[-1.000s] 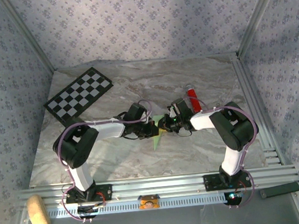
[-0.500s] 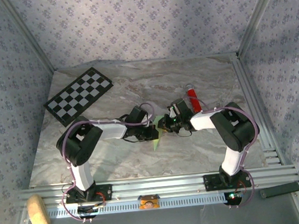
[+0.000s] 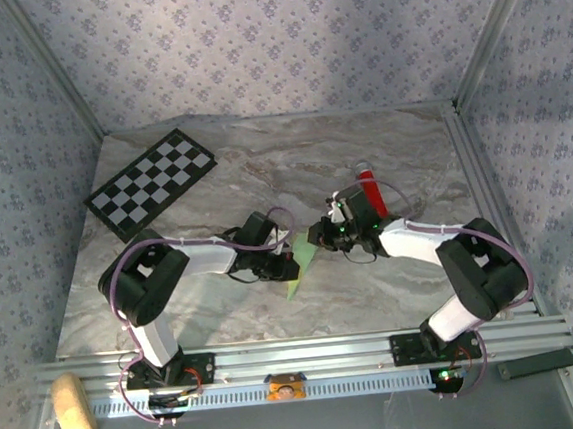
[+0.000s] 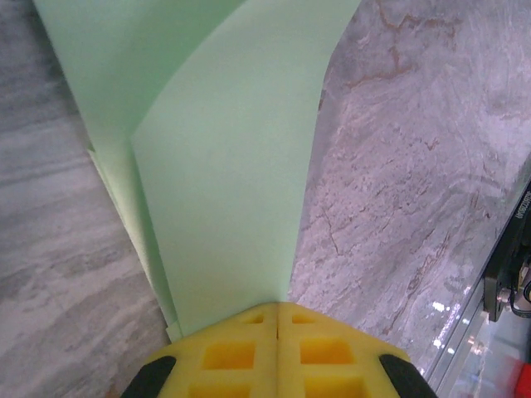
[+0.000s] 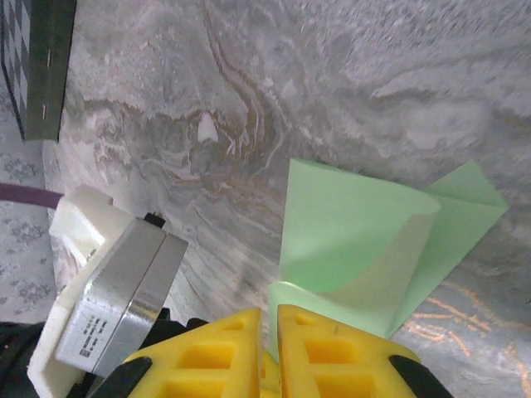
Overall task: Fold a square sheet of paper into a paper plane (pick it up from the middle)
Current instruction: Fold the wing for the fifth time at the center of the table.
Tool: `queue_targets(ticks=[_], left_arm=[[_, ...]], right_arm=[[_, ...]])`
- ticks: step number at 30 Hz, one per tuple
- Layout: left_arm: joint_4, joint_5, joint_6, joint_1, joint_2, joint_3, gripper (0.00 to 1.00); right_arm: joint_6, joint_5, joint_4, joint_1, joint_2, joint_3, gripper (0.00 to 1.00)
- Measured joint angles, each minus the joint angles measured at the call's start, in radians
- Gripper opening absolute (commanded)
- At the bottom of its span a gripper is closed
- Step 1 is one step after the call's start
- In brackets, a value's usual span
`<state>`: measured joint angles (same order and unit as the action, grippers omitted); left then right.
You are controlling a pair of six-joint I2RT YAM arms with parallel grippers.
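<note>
The light green sheet of paper (image 3: 295, 277) is partly folded and lies mid-table between my two grippers. In the left wrist view the sheet of paper (image 4: 224, 191) rises as curved layers out of my left gripper (image 4: 278, 308), whose yellow pads are pressed together on its edge. My left gripper (image 3: 283, 262) holds the sheet's left side. From the right, my right gripper (image 3: 319, 238) reaches over the sheet. In the right wrist view my right gripper (image 5: 272, 319) has its fingers slightly apart above the curled near edge of the paper (image 5: 348, 240).
A red tube (image 3: 370, 189) lies just behind the right gripper. The checkerboard (image 3: 153, 181) sits at the far left. A tan block (image 3: 73, 409) rests on the front rail at the left. The left wrist housing (image 5: 108, 282) is close to the right gripper.
The paper and left gripper have shifted slightly toward the near edge. The right arm's elbow has swung out to the right, with its gripper staying at the paper.
</note>
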<state>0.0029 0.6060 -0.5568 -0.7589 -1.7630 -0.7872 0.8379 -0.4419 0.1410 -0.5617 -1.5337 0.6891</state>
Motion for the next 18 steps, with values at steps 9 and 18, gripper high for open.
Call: queue_targets(ticks=[9,18], left_arm=[[-0.003,0.008,0.003,0.002,0.000,0.000,0.00],[0.000,0.014,0.003,0.005,0.000,0.004,0.00]], right_arm=[[-0.017,-0.011,0.004,-0.061,-0.083,0.003,0.13],[-0.014,-0.002,0.006,-0.038,-0.153,0.007,0.13]])
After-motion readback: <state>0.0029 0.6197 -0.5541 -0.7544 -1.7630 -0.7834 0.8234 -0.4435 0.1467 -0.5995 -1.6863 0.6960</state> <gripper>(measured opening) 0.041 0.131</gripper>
